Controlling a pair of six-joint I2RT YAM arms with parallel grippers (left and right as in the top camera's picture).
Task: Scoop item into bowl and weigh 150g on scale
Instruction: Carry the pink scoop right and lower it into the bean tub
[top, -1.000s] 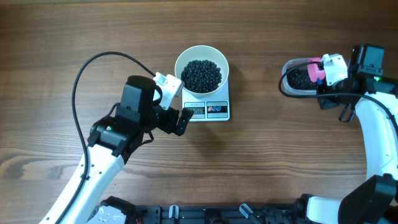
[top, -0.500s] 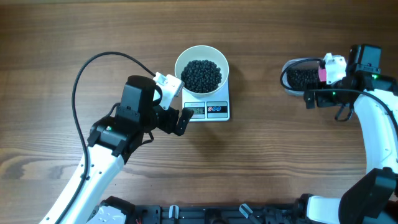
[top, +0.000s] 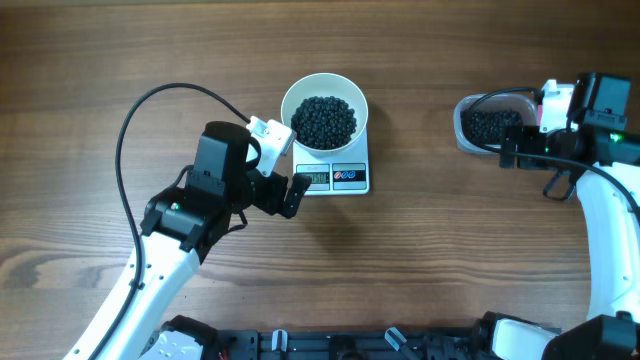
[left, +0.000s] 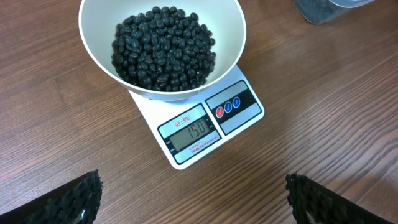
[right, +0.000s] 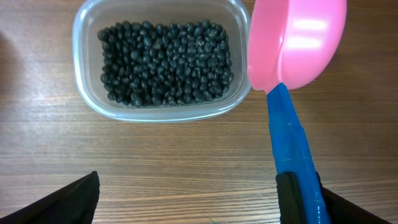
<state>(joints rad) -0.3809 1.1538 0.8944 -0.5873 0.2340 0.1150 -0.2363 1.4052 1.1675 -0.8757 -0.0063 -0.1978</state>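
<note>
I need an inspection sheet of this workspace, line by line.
Surface: wooden table, brown grain.
Job's things: white bowl of black beans sits on the scale; display seems to read 150.
Also for the job: clear tub, partly filled with beans; pink scoop, blue handle, head at the tub's corner.
Grippers: left gripper open, empty; right gripper open, scoop handle by one finger.
Cables: black cable loops above the left arm.
Surroundings: dark rig frame along the near edge.

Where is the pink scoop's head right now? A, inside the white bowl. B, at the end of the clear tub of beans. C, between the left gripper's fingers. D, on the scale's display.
B: the right wrist view shows the pink scoop with its head against the right end of the clear tub.
</note>
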